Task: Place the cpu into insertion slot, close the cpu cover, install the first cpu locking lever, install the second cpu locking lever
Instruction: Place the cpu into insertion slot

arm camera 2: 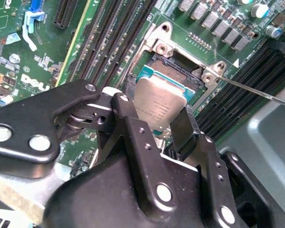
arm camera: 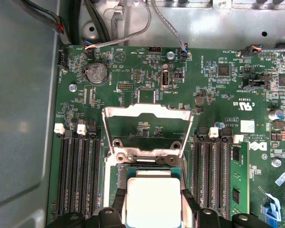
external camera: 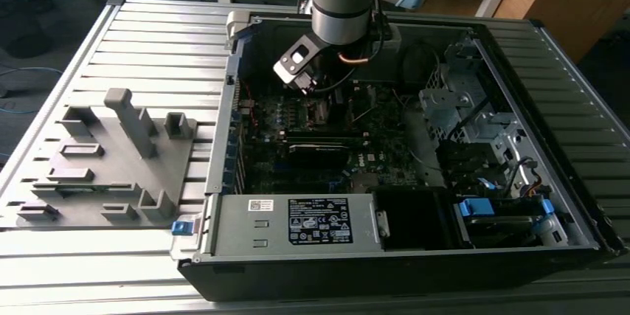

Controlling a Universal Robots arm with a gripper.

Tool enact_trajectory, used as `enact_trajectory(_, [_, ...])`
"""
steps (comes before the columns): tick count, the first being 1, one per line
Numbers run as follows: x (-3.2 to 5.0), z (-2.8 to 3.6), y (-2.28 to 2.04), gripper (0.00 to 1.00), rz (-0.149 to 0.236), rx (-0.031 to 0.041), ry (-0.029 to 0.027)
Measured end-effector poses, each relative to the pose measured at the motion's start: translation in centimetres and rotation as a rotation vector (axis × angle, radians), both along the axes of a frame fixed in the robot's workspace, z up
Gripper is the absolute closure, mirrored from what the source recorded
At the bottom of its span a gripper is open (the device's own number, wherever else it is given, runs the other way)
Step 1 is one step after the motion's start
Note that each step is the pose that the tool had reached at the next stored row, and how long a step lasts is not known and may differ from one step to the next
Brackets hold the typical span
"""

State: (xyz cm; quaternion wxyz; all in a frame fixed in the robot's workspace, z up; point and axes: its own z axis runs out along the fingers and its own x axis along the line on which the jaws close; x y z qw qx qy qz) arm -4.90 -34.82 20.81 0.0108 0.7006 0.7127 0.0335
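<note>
Black metal fingers [arm camera 2: 128, 130]: pinching the small flat square silver-grey metal-topped cpu [arm camera 2: 159, 102] by 2 opposite edges, in both wrist views.
Cpu: directly over the square dark-centred, metal-rimmed insertion slot [arm camera 2: 173, 66]; cannot tell whether it is seated.
Thin silvery metal window-frame cpu cover [arm camera: 147, 110]: swung open, just beyond the slot.
Green motherboard [arm camera: 218, 95].
Open black computer case [external camera: 394, 285] on grey slatted metal surface [external camera: 147, 42].
</note>
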Motion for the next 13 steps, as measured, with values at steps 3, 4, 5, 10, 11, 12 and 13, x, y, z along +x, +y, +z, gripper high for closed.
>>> enact_trajectory(3, [0.00, 0.02, 0.06, 0.46, 0.000, -0.0005, 0.0002])
enact_trajectory(4, [0.00, 0.02, 0.09, 0.46, 0.000, -0.0004, 0.0002])
enact_trajectory(5, [0.00, 0.02, 0.11, 0.46, 0.000, -0.0003, 0.0002])
enact_trajectory(10, [-0.05, -0.17, 0.18, 0.46, 0.000, -0.0002, 0.0001])
enact_trajectory(11, [-0.06, -0.23, 0.21, 0.46, 0.000, -0.0002, 0.0001])
enact_trajectory(12, [-0.07, -0.27, 0.26, 0.46, 0.000, -0.0004, 0.0002])
enact_trajectory(13, [-0.09, -0.29, 0.33, 0.46, 0.000, -0.0004, 0.0002])
